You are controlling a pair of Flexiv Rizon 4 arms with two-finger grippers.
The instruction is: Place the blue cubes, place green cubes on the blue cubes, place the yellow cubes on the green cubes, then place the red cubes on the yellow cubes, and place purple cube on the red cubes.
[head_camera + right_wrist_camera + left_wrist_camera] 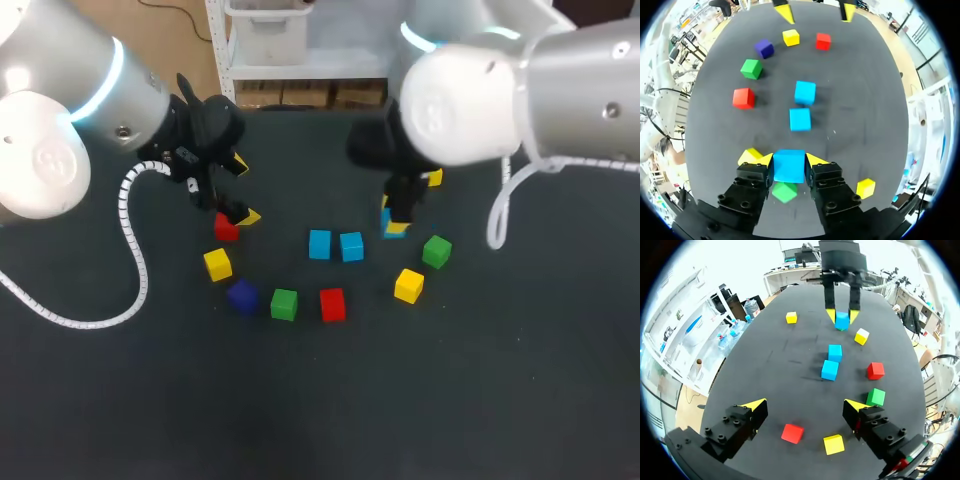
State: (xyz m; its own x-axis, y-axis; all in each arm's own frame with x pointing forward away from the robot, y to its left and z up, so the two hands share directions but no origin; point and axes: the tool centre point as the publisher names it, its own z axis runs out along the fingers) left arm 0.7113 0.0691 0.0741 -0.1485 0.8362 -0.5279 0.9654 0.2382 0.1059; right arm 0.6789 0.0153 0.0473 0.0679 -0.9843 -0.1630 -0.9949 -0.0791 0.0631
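Blue cube [789,170], gripped from two sides by the right pincer [789,159], is near the two blue cubes [319,244] on the table [320,400], which a crooked release could nudge apart, while the left pincer [806,405] gapes wide above a red cube [792,433].

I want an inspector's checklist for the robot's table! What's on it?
Surface: dark table, cubes lying loose, none stacked.
Job's things: two blue cubes side by side; third blue cube held; two green cubes; three yellow cubes; two red cubes; one purple cube.
Clutter: nothing seen.
Grippers: left gripper open, a red cube under it; right gripper shut on the third blue cube.
Cables: white coiled cable on the left arm; white loop on the right arm.
Surroundings: nothing seen reaching over the table.
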